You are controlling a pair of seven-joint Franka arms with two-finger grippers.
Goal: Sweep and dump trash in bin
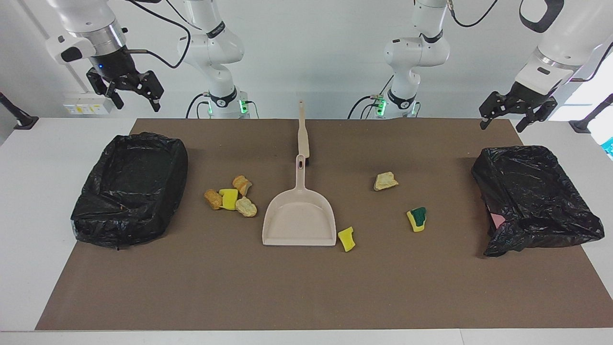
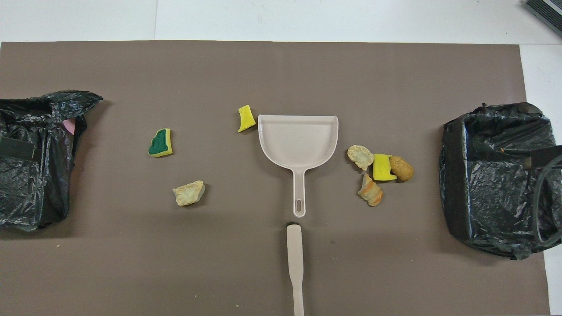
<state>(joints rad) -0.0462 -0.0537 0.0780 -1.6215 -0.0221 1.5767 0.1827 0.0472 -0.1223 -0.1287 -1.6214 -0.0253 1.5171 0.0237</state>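
Step in hand: judged as the very start; nothing is swept and no tool is taken up. All seven pieces of trash lie on the brown mat (image 1: 306,287) that covers the bench (image 1: 28,191).
Left hand (image 1: 517,111): released, fingers spread, empty, up in the air over the mat's corner at the left arm's end, by the robots' edge.
Right hand (image 1: 128,91): released, empty, raised over the bench's robots' edge at the right arm's end.
Trash cluster (image 2: 380,172): four scraps touching or just beside one another, between the dustpan (image 2: 298,140) and the bin at the right arm's end (image 2: 496,175).
Loose scraps: a yellow sponge piece (image 2: 246,118) just beside the dustpan's mouth corner; a green-faced sponge (image 2: 160,142) and a tan lump (image 2: 189,193) toward the left arm's end.
Brush (image 2: 295,263): lying in line with the dustpan's handle, near the middle of the robots' edge; handle points to the robots.
Next move: likely one hand must descend on the brush handle, the other on the dustpan handle; both lie flat, so a low pinch is needed.
Bin at the right arm's end: black-lined, open, seems empty.
Bin at the left arm's end (image 2: 35,162): liner slumped; something pink shows at its edge.
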